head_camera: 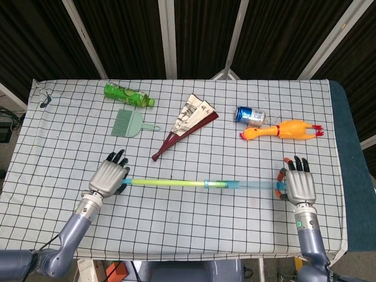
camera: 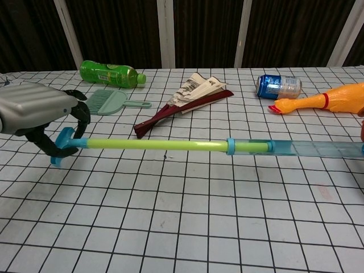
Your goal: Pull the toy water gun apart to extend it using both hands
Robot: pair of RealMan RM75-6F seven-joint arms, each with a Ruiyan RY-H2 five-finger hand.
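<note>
Checkered cloth covers the table, and the toy water gun is stretched long across the front of it, held up between both hands. On the far left, the left hand has its fingers curled round the blue T-handle at the end of the yellow-green plunger rod, so it's clamped on the gun. The rod runs right into the clear blue barrel, with only a short bit of it inside. At the far right, the right hand grips the barrel's end; the chest view cuts this hand off, so that's from the head view only.

Further back, left to right: a green bottle lying down, a green dustpan, a half-folded fan, a blue can on its side and a rubber chicken just beside it.
</note>
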